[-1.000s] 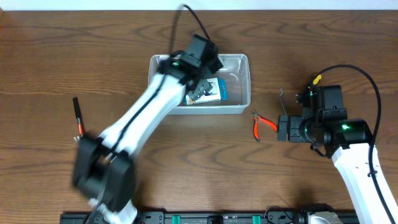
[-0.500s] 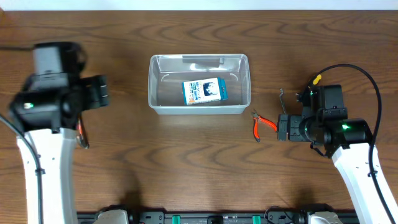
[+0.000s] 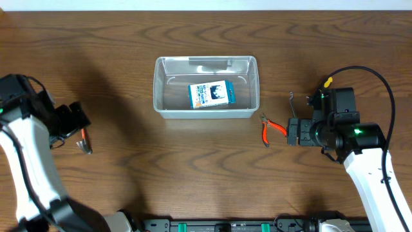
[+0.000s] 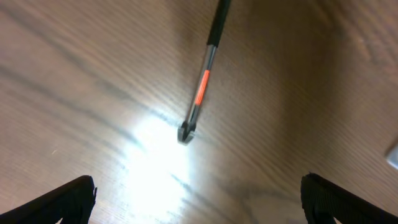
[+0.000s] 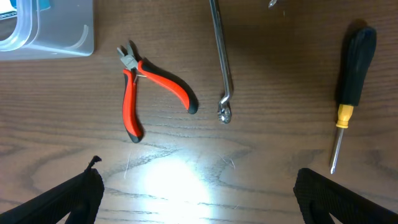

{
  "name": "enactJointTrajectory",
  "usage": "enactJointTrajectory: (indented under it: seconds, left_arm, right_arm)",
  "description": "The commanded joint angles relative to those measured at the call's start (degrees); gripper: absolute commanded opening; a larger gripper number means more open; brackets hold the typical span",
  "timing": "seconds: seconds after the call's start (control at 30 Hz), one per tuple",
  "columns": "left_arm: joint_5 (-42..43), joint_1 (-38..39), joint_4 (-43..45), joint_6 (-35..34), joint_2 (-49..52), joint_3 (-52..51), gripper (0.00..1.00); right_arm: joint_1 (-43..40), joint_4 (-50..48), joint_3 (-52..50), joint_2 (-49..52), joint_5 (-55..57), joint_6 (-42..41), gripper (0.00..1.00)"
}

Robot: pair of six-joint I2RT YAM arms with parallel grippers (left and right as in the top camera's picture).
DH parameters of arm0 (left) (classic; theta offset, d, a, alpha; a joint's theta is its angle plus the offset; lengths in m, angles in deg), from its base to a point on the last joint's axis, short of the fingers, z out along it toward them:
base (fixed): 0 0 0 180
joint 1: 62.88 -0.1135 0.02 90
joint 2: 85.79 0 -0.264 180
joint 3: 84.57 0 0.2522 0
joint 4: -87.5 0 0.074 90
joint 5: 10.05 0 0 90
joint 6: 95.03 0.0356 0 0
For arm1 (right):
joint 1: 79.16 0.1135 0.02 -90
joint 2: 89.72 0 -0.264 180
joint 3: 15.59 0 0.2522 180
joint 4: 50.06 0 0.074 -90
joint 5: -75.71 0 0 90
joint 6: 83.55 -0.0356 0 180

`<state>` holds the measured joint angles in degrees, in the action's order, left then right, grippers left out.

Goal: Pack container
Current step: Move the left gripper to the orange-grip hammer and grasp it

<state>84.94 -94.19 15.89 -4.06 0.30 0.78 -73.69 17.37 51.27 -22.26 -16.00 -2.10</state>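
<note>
The clear plastic container [image 3: 158, 84] stands at the table's middle back with a blue and white box [image 3: 211, 94] lying in it. My left gripper [image 3: 78, 122] is open and empty at the left. It hovers over a thin black tool with an orange band [image 4: 200, 93], whose end shows in the overhead view [image 3: 84, 143]. My right gripper [image 3: 291, 132] is open and empty right of the container, beside red-handled pliers [image 3: 270, 129]. The right wrist view shows the pliers [image 5: 149, 87] ahead of the open jaws [image 5: 199, 199] and the container's corner [image 5: 46, 31].
A bent metal rod [image 5: 222, 62] and a black and yellow screwdriver [image 5: 348, 87] lie on the wood right of the pliers. In the overhead view the rod [image 3: 291, 100] shows and the right arm mostly hides the screwdriver [image 3: 328, 82].
My left arm has pulled out of the container, leaving the box inside, and swung to the left side over the thin black tool. The right arm has not moved.
</note>
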Motion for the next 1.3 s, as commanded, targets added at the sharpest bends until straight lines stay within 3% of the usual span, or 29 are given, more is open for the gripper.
enactJointTrajectory:
  seconds: [0.0,0.47,0.87,1.27]
  left_arm:
    - [1.6,-0.2,1.0,2.0,4.6,-0.3,1.0]
    - [1.7,-0.1,4.9,7.0,18.1,-0.7,0.98]
    - [1.7,-0.1,14.0,5.6,18.3,-9.3,0.98]
    - [-0.2,-0.1,17.7,5.6,18.4,-12.1,0.93]
  right_arm:
    - [0.2,-0.1,0.9,-0.1,-0.3,0.5,0.99]
    - [0.2,-0.1,0.9,-0.1,-0.2,0.5,0.99]
    - [0.2,-0.1,0.9,-0.1,-0.2,0.5,0.99]
    - [0.2,-0.1,0.9,-0.1,-0.3,0.5,0.99]
